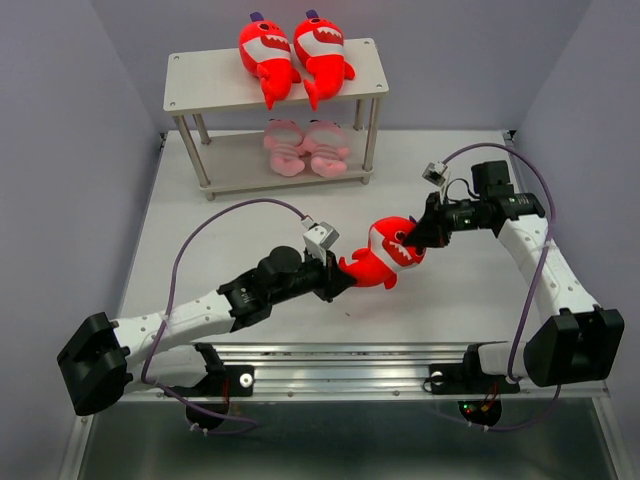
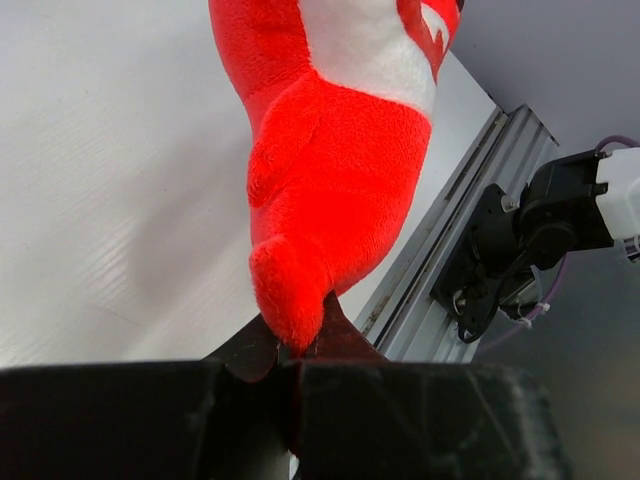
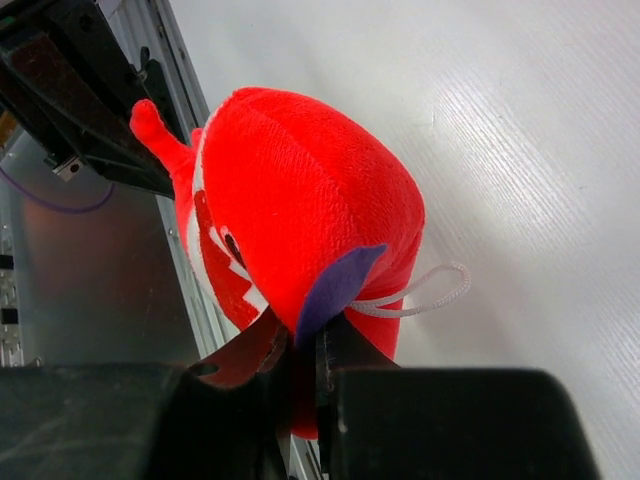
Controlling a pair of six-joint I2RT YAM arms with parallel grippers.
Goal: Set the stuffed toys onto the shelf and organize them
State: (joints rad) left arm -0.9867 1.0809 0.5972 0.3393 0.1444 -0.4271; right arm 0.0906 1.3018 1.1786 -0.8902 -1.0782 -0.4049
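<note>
A red shark (image 1: 385, 253) hangs above the table's middle, held from both ends. My left gripper (image 1: 338, 272) is shut on its tail (image 2: 290, 310). My right gripper (image 1: 418, 238) is shut on its purple top fin (image 3: 335, 290), beside a white loop (image 3: 425, 293). Two more red sharks (image 1: 295, 55) lie side by side on the top board of the shelf (image 1: 200, 80). Two pink striped toys (image 1: 305, 146) sit side by side on its lower board (image 1: 235, 165).
The shelf stands at the back centre-left against the purple wall. A metal rail (image 1: 400, 355) runs along the near table edge between the arm bases. Purple walls close in left and right.
</note>
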